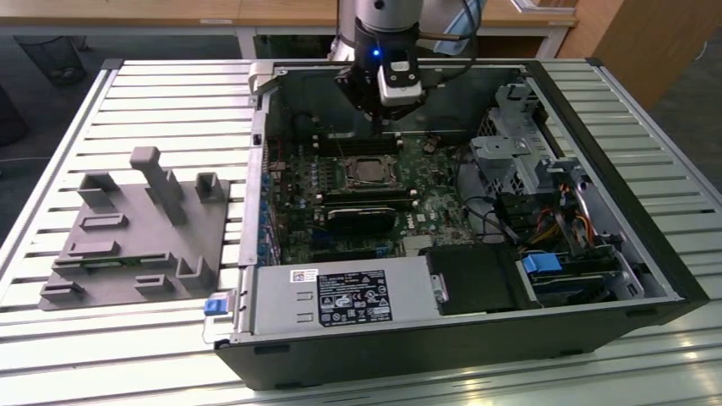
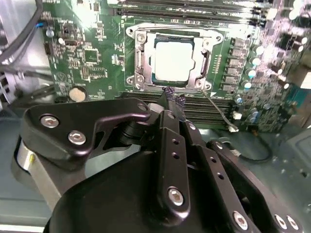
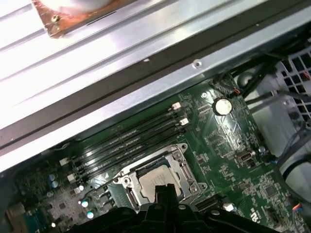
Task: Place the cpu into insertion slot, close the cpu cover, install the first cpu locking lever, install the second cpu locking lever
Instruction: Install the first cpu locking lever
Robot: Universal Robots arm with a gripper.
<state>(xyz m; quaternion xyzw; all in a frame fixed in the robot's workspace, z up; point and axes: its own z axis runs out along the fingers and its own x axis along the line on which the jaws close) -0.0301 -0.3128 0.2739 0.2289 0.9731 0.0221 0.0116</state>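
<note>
Light: bright, even light is filling the scene | Glare: table slats (image 1: 508, 385) are gleaming at 6 o'clock in the exterior view; the cpu (image 2: 174, 60) is washing out pale in the second wrist view

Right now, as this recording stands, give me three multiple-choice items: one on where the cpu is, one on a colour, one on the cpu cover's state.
1. Where is the cpu?
A) in the insertion slot
B) on the grey fixture
C) on the slatted table

2. What colour is the circuit board?
A) blue
B) green
C) red

3. How does the cpu cover sit?
A) standing upright
B) lying off on the table
C) down around the cpu

Answers:
1 A: in both wrist views its silvery top sits inside the socket's metal rim, with the gripper close beside it.
2 B: the board around the socket is green.
3 C: the frame lies flat, and the cpu shows through its window.
</note>
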